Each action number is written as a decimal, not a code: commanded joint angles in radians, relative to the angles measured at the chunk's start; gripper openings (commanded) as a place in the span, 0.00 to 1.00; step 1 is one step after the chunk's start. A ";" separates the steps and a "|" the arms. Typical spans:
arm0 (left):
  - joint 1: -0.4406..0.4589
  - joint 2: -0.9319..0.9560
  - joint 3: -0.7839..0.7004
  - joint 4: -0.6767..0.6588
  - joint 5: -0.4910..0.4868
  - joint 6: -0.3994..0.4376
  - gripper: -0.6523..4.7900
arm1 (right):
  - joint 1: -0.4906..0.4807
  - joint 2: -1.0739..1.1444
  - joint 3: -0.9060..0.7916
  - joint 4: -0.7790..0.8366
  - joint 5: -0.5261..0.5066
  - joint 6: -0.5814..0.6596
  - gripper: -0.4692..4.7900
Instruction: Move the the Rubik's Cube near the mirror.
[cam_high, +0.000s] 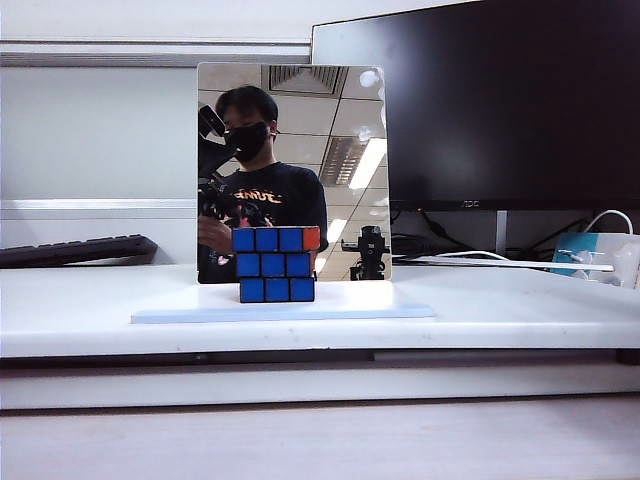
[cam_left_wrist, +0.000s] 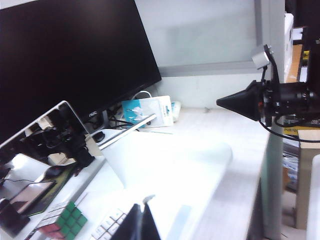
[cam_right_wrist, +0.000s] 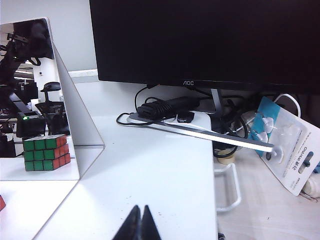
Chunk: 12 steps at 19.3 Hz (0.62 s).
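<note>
**Cube parked at the mirror, both grippers clear of it**

White desktop (cam_high: 90, 310) fills the lower half of your exterior view, with a grey wall behind and a black monitor (cam_high: 500, 100) at upper right. At centre stands the mirror (cam_high: 292, 150), upright on its thin pale-blue base (cam_high: 380, 308). The Rubik's Cube (cam_high: 276, 264) sits on that base directly in front of the glass, blue face toward you, with one orange sticker at its upper right corner. From this angle you cannot tell whether it touches the glass or stands just off it. A dark keyboard (cam_high: 75, 250) lies at the far left, and a blue-and-white blister pack (cam_high: 590, 255) at the far right.

Neither arm shows directly in the exterior view.

In your left wrist view, the left gripper (cam_left_wrist: 141, 225) appears at the bottom centre of the frame with its fingers pressed together, holding nothing. The cube's reflection is at lower left of that frame, green and red faces showing, in the tilted mirror; the cube itself shows its white top at the bottom, just left of the gripper but apart from it.

In your right wrist view, the right gripper (cam_right_wrist: 139, 225) sits at bottom centre, its dark fingertips also meeting and empty. The mirror (cam_right_wrist: 75, 120) stands at the left of that frame, and a green-and-red cube (cam_right_wrist: 46, 152) shows inside the glass as a reflection; a sliver of red (cam_right_wrist: 2, 202) at the left edge is likely the cube itself. It is well apart from this gripper.
</note>
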 joint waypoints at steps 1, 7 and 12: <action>0.265 -0.065 0.002 -0.019 0.174 -0.052 0.11 | 0.000 0.000 -0.005 0.013 0.002 -0.003 0.09; 0.851 -0.315 -0.160 0.082 -0.249 -0.091 0.11 | 0.000 0.000 -0.005 0.013 -0.005 -0.002 0.09; 0.977 -0.419 -0.425 0.295 -0.121 -0.261 0.11 | 0.001 0.000 -0.005 0.013 -0.005 -0.003 0.09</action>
